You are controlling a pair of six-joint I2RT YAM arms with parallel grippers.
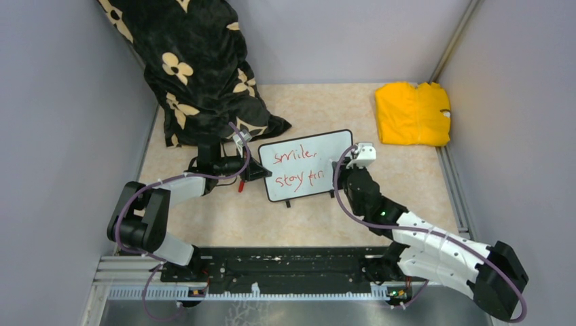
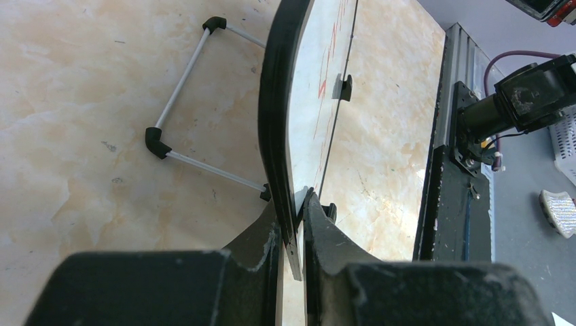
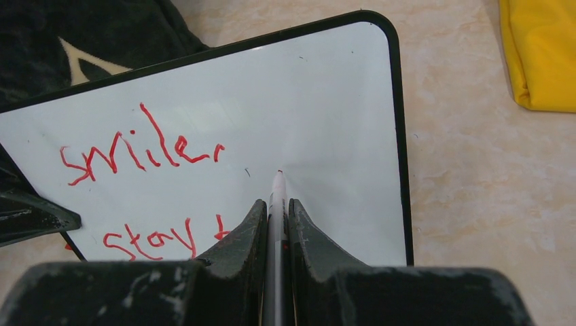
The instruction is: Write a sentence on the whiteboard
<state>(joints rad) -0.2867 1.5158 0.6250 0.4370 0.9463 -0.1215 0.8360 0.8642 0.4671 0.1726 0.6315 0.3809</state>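
The right gripper (image 3: 275, 212) is pinched on a thin white marker with a red tip (image 3: 277, 187), aimed at the small black-framed whiteboard (image 3: 326, 102) standing on the beige table (image 1: 319, 227). The left gripper (image 2: 293, 214) clamps the board's edge. The red handwritten sentence (image 3: 142, 146) looks half-done: two lines, the lower unfinished. Next, I'd say, the tip must land just right of the last stroke. One board, one marker, one folded yellow cloth (image 1: 412, 113).

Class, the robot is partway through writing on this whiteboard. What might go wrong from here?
The left hand pinches only the thin edge of the whiteboard, so writing pressure may tilt it or make it slip. The right hand holds the marker close to the sentence; a stray stroke might smudge the red letters.
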